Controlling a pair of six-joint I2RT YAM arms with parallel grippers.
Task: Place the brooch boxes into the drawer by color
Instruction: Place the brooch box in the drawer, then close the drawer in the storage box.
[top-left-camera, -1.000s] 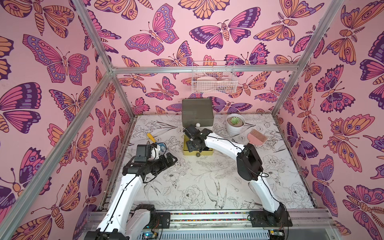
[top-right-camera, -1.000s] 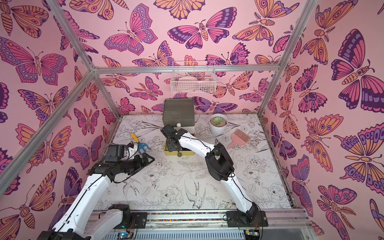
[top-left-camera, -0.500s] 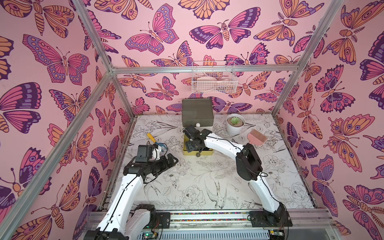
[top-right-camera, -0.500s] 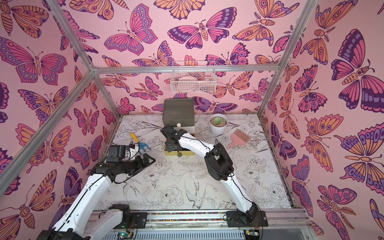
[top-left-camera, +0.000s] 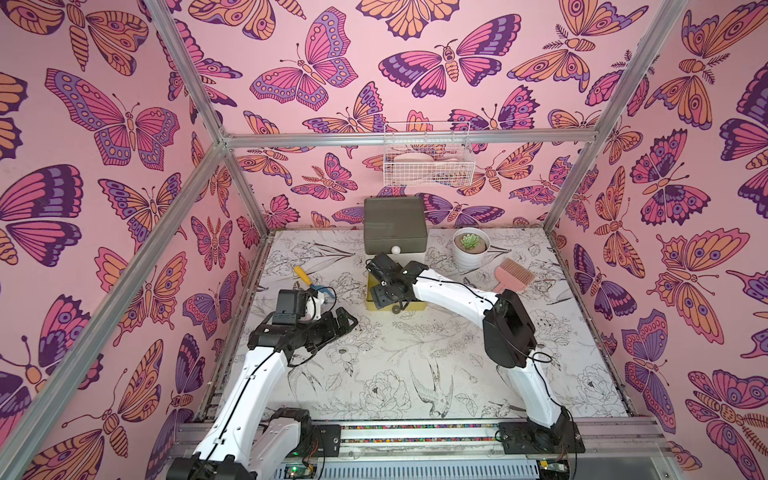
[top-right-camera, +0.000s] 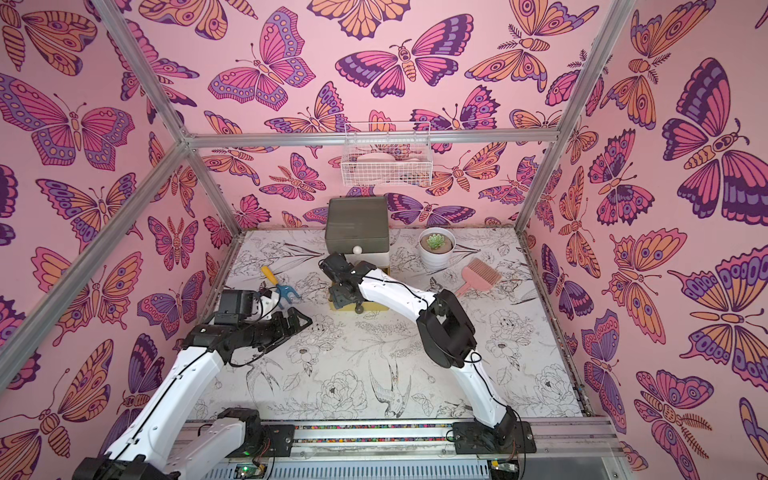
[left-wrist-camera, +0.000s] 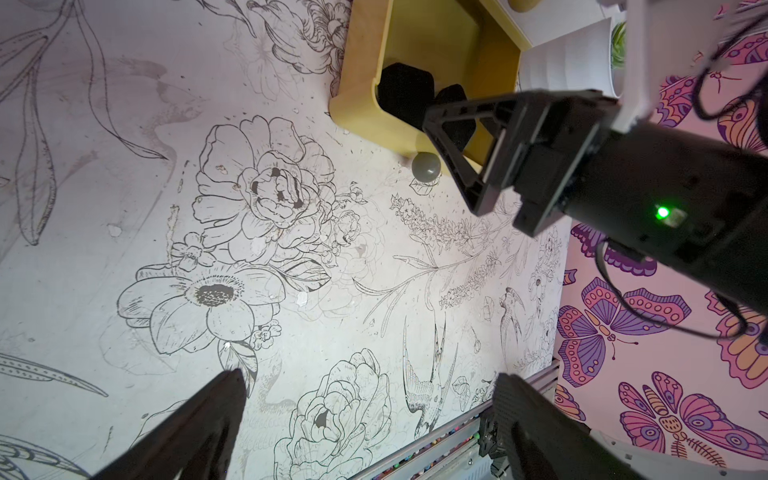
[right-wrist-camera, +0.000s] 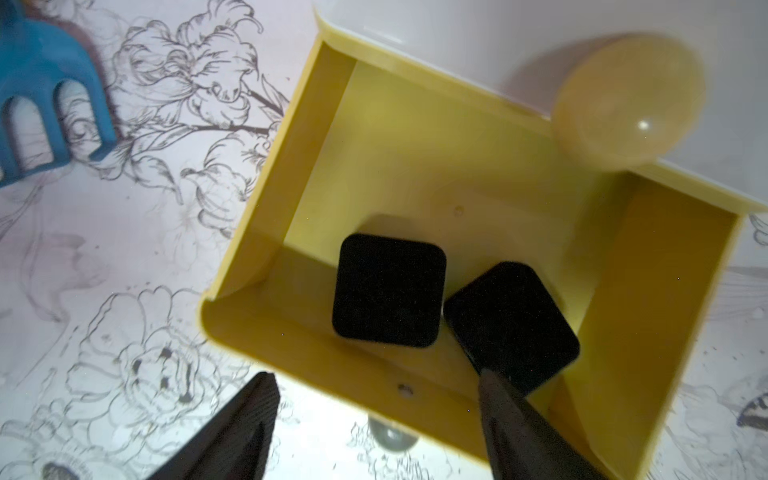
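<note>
At the far middle of the floral-printed tabletop (top-left-camera: 415, 365) stands the boxy three-tier drawer chest (top-left-camera: 395, 224), grey on top. Its yellow bottom drawer (right-wrist-camera: 266, 208) is pulled out toward the near side, its round grey knob (left-wrist-camera: 426, 166) on the front wall. Inside, close to that front wall, lie two brooch boxes: one black velvety square box (right-wrist-camera: 388, 291) flat on the floor, and just right of it a second black box (right-wrist-camera: 511, 324) turned at an angle, their corners about touching. The right gripper (right-wrist-camera: 376, 376) hangs over the drawer's front edge with its jaws spread and nothing between them; whether one fingertip touches the angled box cannot be told. The left gripper (left-wrist-camera: 370, 376) hovers over bare tabletop on the left, jaws wide apart and empty, near a blue plastic rake with a yellow handle (top-left-camera: 309, 282).
</note>
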